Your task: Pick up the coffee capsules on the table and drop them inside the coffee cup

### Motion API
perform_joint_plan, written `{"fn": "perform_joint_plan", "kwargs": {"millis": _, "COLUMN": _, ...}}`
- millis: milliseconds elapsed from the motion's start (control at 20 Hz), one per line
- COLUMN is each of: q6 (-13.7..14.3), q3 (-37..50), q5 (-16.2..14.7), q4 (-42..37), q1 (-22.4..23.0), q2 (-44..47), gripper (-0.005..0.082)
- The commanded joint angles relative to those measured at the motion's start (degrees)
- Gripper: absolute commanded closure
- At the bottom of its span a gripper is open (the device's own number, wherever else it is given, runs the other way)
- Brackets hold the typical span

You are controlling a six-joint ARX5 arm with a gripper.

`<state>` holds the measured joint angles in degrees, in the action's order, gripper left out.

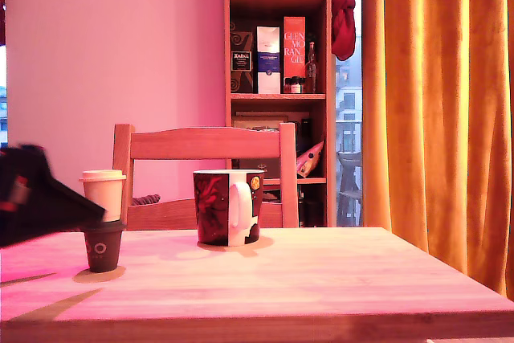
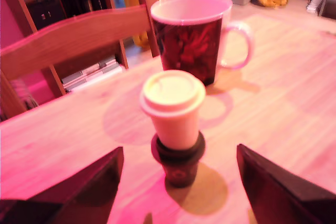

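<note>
- The two coffee capsules stand stacked on the table [image 1: 337, 279], near the exterior view's left side: the cream-white capsule [image 1: 104, 193] sits upright in the mouth of the dark brown capsule [image 1: 104, 250]
- The hand [image 2: 178, 192] is spread wide, its two dark fingers [image 2: 79, 192] either side of the stack without touching it; the brown capsule sits just ahead of the gap between them
- In the exterior view the arm enters from the left, its tip level with the seam between the capsules
- The coffee cup [image 1: 228, 207] stands upright and apart from the stack, further back on the table, white handle showing, mouth open
- A wooden chair [image 1: 205, 144] stands behind the table
</note>
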<state>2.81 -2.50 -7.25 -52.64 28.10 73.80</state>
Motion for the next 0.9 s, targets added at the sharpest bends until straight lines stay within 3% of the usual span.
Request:
{"fn": "perform_joint_plan", "kwargs": {"millis": 0, "q6": 0.2, "q3": -2.0, "q5": -0.5, "q4": -2.4, "q1": 0.1, "q2": 3.1, "gripper": 0.0146}}
{"fn": "perform_joint_plan", "kwargs": {"millis": 300, "q6": 0.2, "q3": -5.3, "q5": -1.3, "q4": -6.4, "q1": 0.2, "q2": 9.5, "gripper": 0.0148}}
{"fn": "perform_joint_plan", "kwargs": {"millis": 850, "q6": 0.2, "q3": -9.2, "q5": -2.0, "q4": -4.8, "q1": 0.2, "q2": 12.1, "gripper": 0.0148}}
